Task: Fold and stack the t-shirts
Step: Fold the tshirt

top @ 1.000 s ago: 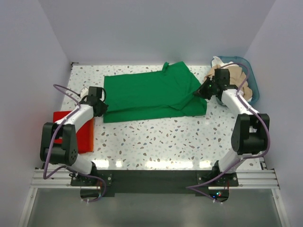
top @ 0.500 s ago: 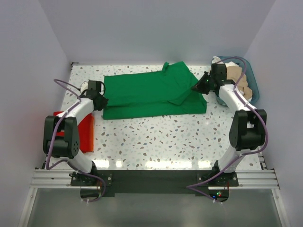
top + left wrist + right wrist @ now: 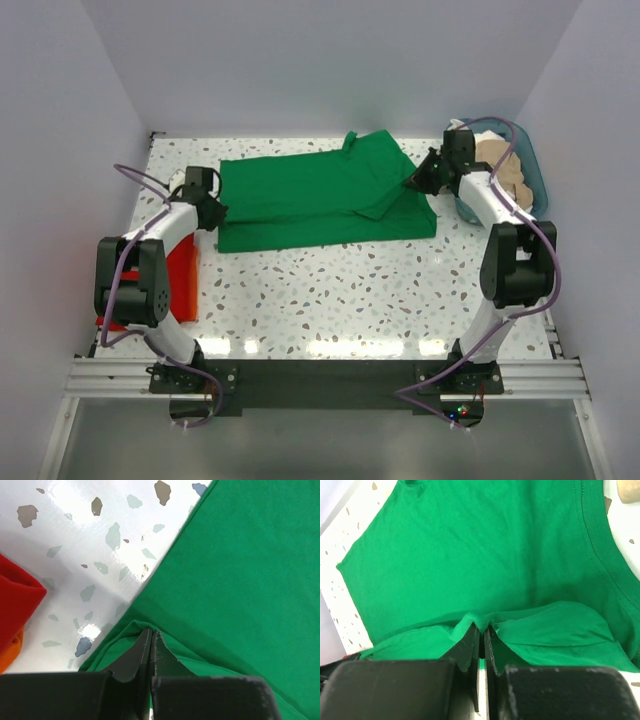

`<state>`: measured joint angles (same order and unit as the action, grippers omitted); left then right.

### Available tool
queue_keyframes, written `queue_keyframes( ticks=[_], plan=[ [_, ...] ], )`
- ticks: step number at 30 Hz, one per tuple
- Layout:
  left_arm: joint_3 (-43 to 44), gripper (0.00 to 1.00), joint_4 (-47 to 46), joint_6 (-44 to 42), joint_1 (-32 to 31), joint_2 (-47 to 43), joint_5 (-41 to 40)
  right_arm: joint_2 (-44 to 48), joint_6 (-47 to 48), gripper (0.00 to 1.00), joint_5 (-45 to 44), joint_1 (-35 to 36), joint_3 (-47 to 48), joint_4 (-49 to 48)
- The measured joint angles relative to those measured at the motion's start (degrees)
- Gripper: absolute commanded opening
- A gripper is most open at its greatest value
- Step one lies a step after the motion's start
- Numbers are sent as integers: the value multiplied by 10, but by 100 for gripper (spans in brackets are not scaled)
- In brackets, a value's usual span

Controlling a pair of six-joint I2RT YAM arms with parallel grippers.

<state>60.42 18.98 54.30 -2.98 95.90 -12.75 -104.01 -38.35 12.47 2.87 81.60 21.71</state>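
The bright green short-sleeved cotton t-shirt [image 3: 320, 200] lay spread lengthwise across the far half of the white speckled tabletop [image 3: 330, 290], one end towards the left edge and the collar end towards the far right corner. A long fold appeared to be in hand, so the sensible way to do it was to move both ends together at the same height, with the cloth drawn just taut between them, so that the folded edge landed straight and parallel to the far edge rather than skewed or bunched. The left gripper [image 3: 213, 210] had its fingers pressed together on a raised ridge of the green hem at the shirt's left end. The wrist view showed cloth tented up between the tips and bare tabletop just beyond. The right gripper [image 3: 417, 184] likewise pinched a small peak of green fabric at the collar end, jaws closed with no gap visible. A folded red cloth t-shirt [image 3: 180, 282] rested by the left edge, and beige shirts [image 3: 500, 166] sat in the teal plastic basket [image 3: 536, 190] at the far right corner.
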Motion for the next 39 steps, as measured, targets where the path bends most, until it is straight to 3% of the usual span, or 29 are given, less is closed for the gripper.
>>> queue_keyframes(
  ticks=[31, 33, 35, 36, 37, 39],
  plan=[
    [42, 0, 0, -14, 9, 46, 10, -81, 0, 0, -9, -7, 73, 2],
    [44, 5, 0, -15, 11, 46, 12, -86, 0, 0, -9, -7, 78, 2],
    [47, 24, 0, -19, 14, 48, 17, -94, 0, 0, -8, -8, 86, 1],
    [47, 34, 0, -21, 14, 48, 18, -98, 0, 10, -7, -8, 90, 1],
    [47, 54, -1, -26, 16, 48, 21, -105, 2, 17, -4, -8, 96, 2],
    [47, 63, -3, -31, 19, 48, 25, -119, 6, 39, 3, -8, 110, 2]
  ],
)
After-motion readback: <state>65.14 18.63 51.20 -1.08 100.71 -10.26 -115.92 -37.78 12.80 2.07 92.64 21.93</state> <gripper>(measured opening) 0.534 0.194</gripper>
